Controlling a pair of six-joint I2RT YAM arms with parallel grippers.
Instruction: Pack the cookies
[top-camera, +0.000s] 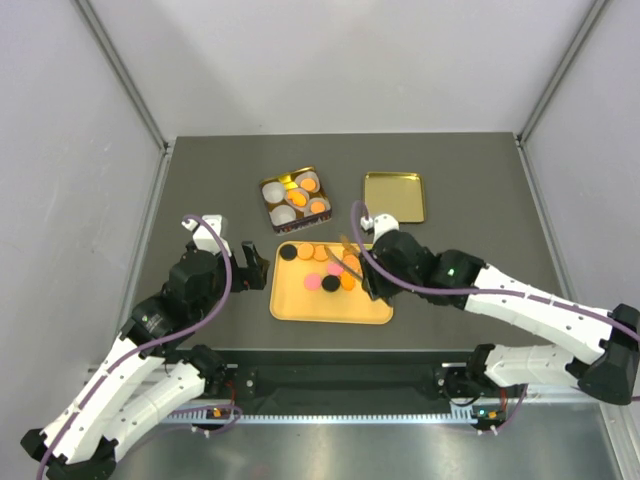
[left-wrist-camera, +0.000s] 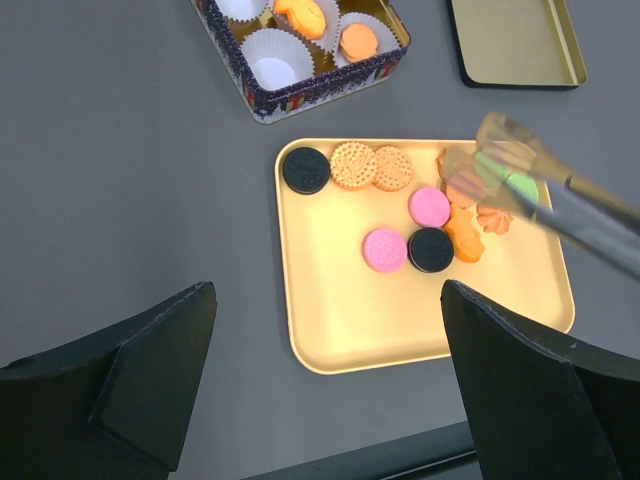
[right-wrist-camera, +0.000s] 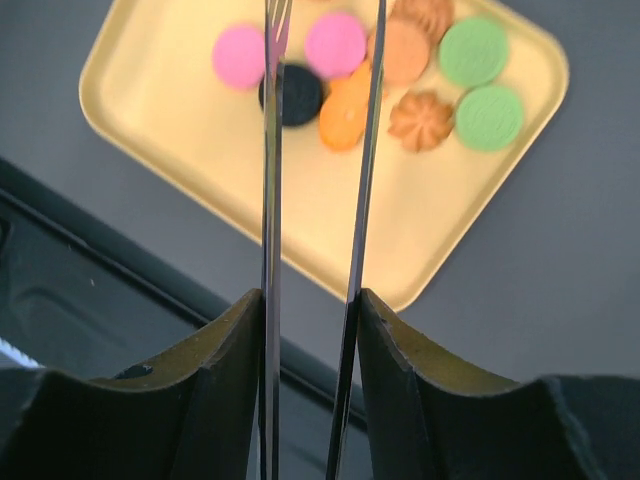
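Seen from above, the white left arm (top-camera: 120, 385) lay nearest the lens, its left claw (top-camera: 248, 268) spread and empty beside the flat yellow tray (top-camera: 330, 308). The right claw (top-camera: 372, 272) pinched slim metal tongs (top-camera: 345, 258) over the round cookies (top-camera: 320, 268). From the left wrist, a few orange cookies sat in white paper cups (left-wrist-camera: 272, 62) inside the dark patterned tin (left-wrist-camera: 300, 95). About a dozen lay unpacked on the tray, so packing looked barely begun. From the right wrist, the tongs' long blades pointed straight ahead toward the flat discs, which had no long axis.

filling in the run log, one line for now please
left end effector open | right end effector shut on tongs | tongs over cookies on tray
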